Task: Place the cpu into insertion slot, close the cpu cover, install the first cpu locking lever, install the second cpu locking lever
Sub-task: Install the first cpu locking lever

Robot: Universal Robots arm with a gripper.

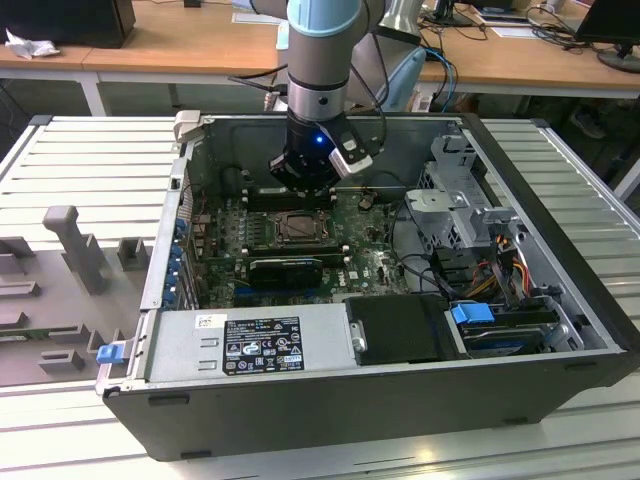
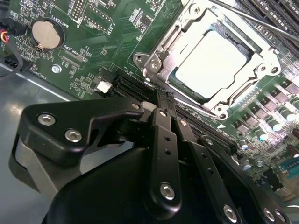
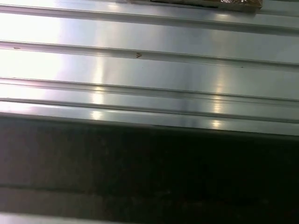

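Jaws [image 2: 164,100] pinched together, empty, just beside the cpu cover [image 2: 161,58] lying over the cpu [image 2: 212,63]. Open computer case [image 1: 560,250] on a ribbed metal surface [image 1: 80,160]; wooden desks [image 1: 180,40] behind. White label [image 1: 211,322] on the case, text unreadable.

Silver-grey arm [image 1: 318,95] w/ pale blue joint cap, blue light lit near wrist. Black matte gripper [image 2: 161,105]: slim linkage bars, rounded housing, silver screw heads throughout. Grey-white block clipped at wrist side; black cables alongside.

Ribbed grey aluminium desk [image 1: 70,160] in the foreground; long wooden office tables [image 1: 170,45] behind, carrying cables and monitors.
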